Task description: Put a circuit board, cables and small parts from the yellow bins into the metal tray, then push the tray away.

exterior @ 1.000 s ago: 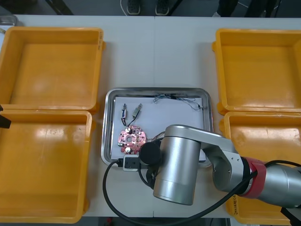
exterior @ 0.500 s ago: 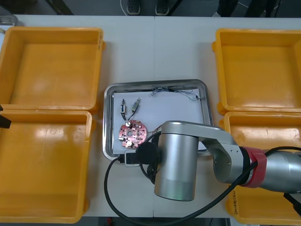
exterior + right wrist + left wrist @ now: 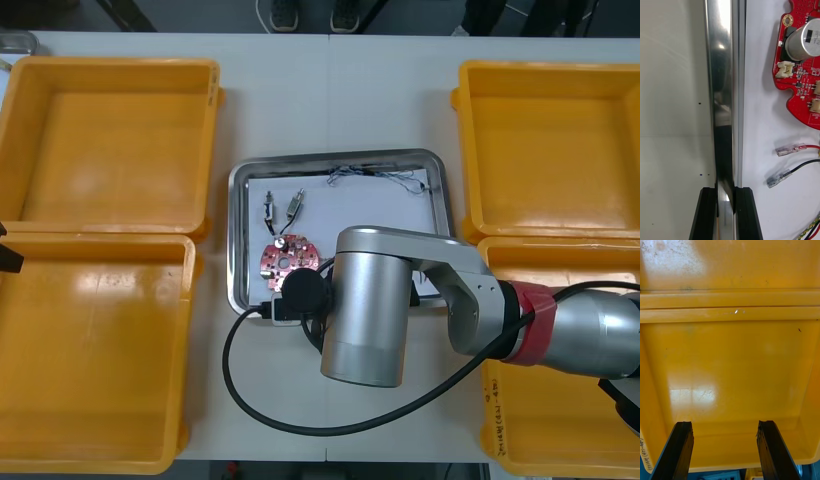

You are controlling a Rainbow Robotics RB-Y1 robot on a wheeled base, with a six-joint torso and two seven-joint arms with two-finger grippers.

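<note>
The tray (image 3: 236, 240) sits farther off than a second ago because the right gripper (image 3: 725, 212) pinches its near rim between the jaws to push it, with the board (image 3: 801, 75) and cables (image 3: 790, 150) lying just beyond them; the left gripper (image 3: 724, 423) waits, spread, above a bin (image 3: 730, 352).

Red circuit board (image 3: 287, 257) in metal tray (image 3: 237, 240)
</note>
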